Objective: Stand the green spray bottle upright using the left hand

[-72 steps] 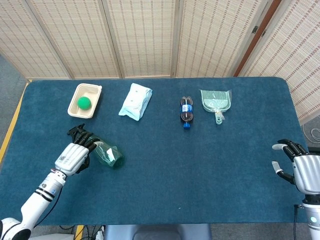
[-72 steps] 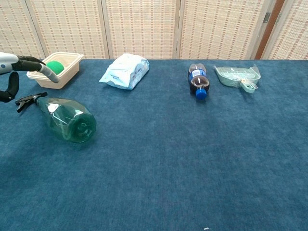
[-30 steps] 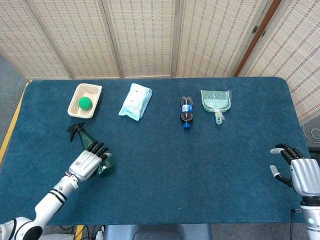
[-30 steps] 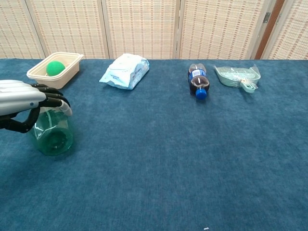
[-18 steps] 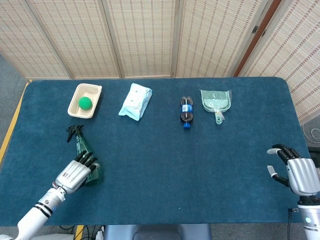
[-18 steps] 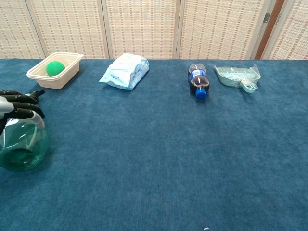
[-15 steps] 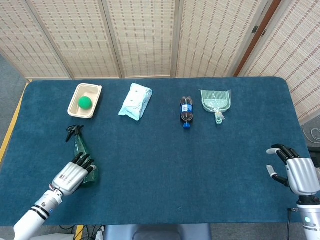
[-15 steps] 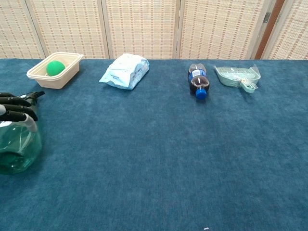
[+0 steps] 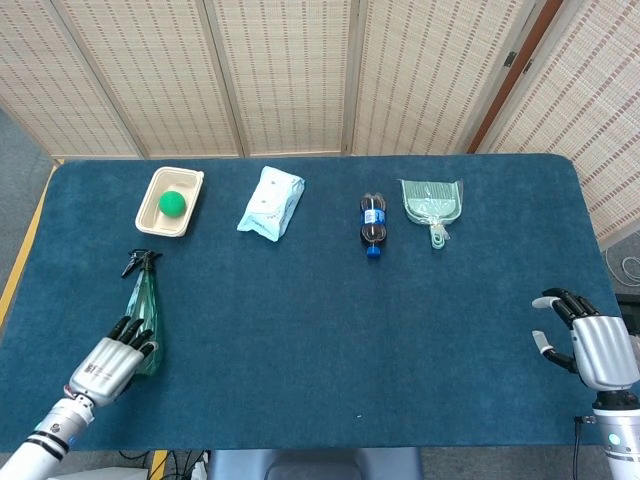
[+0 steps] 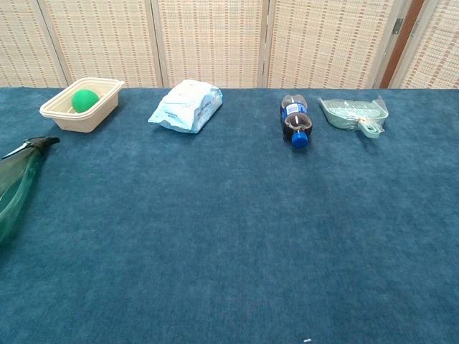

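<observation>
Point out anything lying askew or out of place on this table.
The green spray bottle lies on its side near the table's left edge, nozzle pointing away from the robot, with the left hand at its base. The cola bottle also lies flat. Nothing looks spilled or damaged.

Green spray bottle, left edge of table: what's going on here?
The left hand holds the translucent green spray bottle by its base end. The bottle still lies along the blue table, black nozzle pointing toward the beige tray, so it is not upright yet. The right hand is idle, holding nothing, at the table's far right edge.
</observation>
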Motion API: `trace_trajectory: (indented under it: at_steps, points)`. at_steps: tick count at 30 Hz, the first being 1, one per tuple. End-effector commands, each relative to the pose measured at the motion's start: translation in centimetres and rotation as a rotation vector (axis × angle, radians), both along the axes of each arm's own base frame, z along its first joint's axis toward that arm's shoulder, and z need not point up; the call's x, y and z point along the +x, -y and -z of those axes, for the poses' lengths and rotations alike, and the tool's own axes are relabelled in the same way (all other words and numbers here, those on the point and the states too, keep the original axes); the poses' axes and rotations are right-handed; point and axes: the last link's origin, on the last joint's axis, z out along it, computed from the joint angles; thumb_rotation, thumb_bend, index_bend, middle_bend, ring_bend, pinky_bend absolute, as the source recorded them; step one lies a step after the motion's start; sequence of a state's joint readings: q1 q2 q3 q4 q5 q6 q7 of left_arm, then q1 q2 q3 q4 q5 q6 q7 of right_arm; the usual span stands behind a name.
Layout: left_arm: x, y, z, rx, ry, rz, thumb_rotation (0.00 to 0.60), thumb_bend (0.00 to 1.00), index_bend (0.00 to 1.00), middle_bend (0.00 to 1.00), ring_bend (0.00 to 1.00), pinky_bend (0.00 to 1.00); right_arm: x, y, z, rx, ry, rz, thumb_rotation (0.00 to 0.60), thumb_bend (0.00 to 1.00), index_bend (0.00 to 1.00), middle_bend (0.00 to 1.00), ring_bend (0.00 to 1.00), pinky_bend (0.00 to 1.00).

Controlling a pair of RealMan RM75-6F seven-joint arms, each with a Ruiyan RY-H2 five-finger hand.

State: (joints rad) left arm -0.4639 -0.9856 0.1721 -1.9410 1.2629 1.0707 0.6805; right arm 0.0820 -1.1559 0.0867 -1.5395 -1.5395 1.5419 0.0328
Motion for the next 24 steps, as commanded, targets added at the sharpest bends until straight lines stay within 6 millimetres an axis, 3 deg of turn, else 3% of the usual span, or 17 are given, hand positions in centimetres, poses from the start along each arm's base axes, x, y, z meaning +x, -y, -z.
trace_trajectory:
  at_steps: [1, 5, 11, 16, 22, 24]
  points:
    - [-0.4, 0.4, -0.3, 0.002, -0.014, -0.017, 0.600, 1.00, 0.24, 0.17, 0.00, 0.00, 0.0, 0.0, 0.0, 0.000, 0.000, 0.000, 0.600, 0.24, 0.42, 0.35, 0.38, 0.81]
    - [-0.4, 0.7, -0.7, 0.011, -0.002, -0.042, 0.600, 1.00, 0.24, 0.17, 0.00, 0.00, -0.1, 0.0, 0.0, -0.001, 0.001, 0.002, 0.600, 0.24, 0.42, 0.35, 0.38, 0.81]
    - [1.2, 0.8, -1.0, 0.026, 0.129, -0.070, 0.600, 1.00, 0.27, 0.20, 0.03, 0.00, -0.1, 0.0, 0.0, 0.000, 0.003, 0.003, 0.600, 0.24, 0.42, 0.35, 0.38, 0.81]
    - [2.3, -0.2, -2.0, 0.098, 0.259, -0.060, 0.600, 1.00, 0.35, 0.25, 0.10, 0.00, -0.1, 0.0, 0.1, 0.002, 0.005, 0.003, 0.600, 0.24, 0.42, 0.35, 0.38, 0.81]
    - [1.6, -2.3, -3.6, 0.268, 0.348, -0.088, 0.600, 1.00, 0.39, 0.29, 0.14, 0.01, -0.2, -0.1, 0.1, 0.004, 0.004, 0.009, 0.600, 0.24, 0.42, 0.35, 0.38, 0.81]
    - [1.2, -2.9, -4.0, 0.304, 0.374, -0.113, 0.600, 0.95, 0.39, 0.29, 0.15, 0.01, -0.3, -0.1, 0.2, 0.006, 0.005, 0.011, 0.600, 0.24, 0.42, 0.35, 0.38, 0.81]
